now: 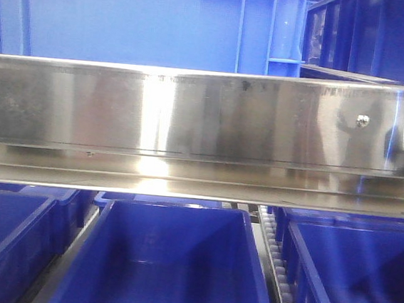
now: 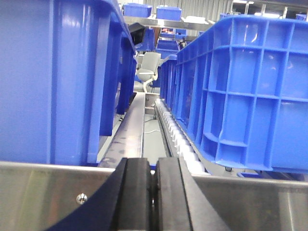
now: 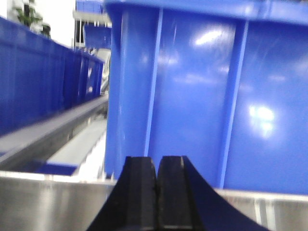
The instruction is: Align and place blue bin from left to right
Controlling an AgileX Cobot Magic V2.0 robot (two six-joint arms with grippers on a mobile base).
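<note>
1. Filling the right wrist view, the blue bin [image 3: 192, 86] stood just beyond a brushed steel rail [image 3: 43, 197] — glossy smooth panels framed by raised vertical ribs.
2. The right end effector [image 3: 156, 192] was clenched low before that wall, its black wedge-shaped fingers pressed together on nothing.
3. The left end effector [image 2: 151, 192] was likewise clenched and empty, facing a lane of white rollers [image 2: 180, 139] beside a grid-ribbed crate [image 2: 250, 96].
4. Across the front view ran a polished stainless band [image 1: 205, 116] — open smooth-walled crates [image 1: 166, 263] sat below it.
</note>
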